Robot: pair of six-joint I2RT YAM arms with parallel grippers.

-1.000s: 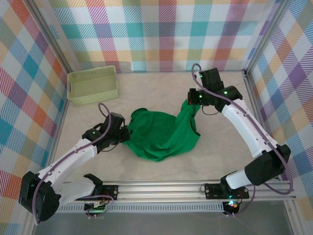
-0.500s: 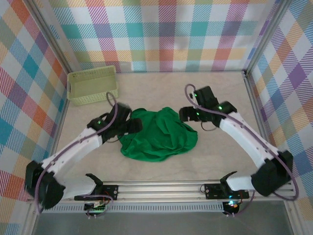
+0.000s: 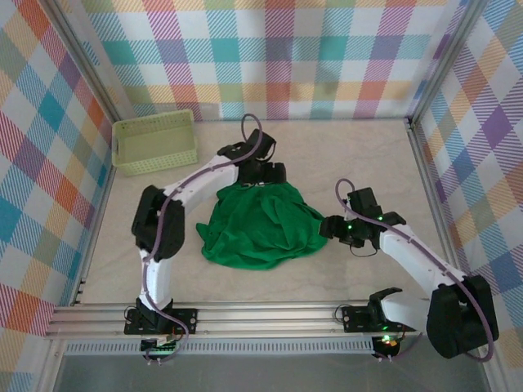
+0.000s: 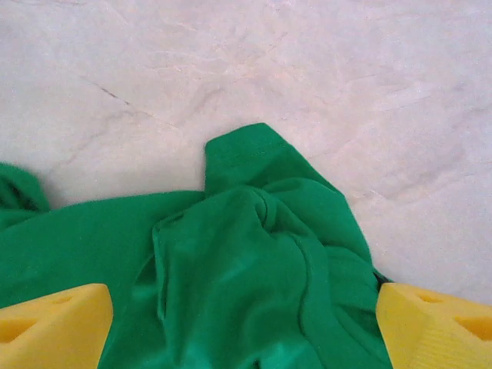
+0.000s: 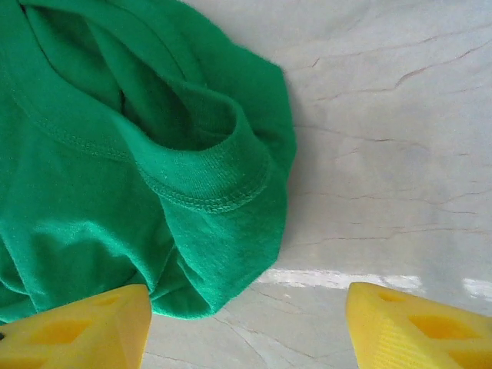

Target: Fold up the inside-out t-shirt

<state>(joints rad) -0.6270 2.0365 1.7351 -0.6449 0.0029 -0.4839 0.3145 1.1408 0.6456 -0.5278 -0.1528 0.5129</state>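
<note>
My left gripper [image 3: 265, 173] hangs over the upper edge of the plain bright green, wrinkled fabric t-shirt [image 3: 260, 224]. Its yellow fingers [image 4: 54, 323] are spread wide and hold nothing. In my left wrist view a folded corner of cloth pokes toward the top of the frame, over bare table. My right gripper [image 3: 331, 229] sits at the shirt's right edge, jaws likewise parted and empty. Its wrist view shows a stitched, hemmed opening at centre left; I cannot tell whether it is a sleeve or the neck.

The shirt lies bunched in a heap at the middle of the pale stone-patterned table [image 3: 368, 155], not yet spread. I judge that I stand at two different edges so each hand can take a hem and draw the heap flat before any fold. The pale yellow-green lattice plastic basket [image 3: 159, 163] at upper left is well apart.
</note>
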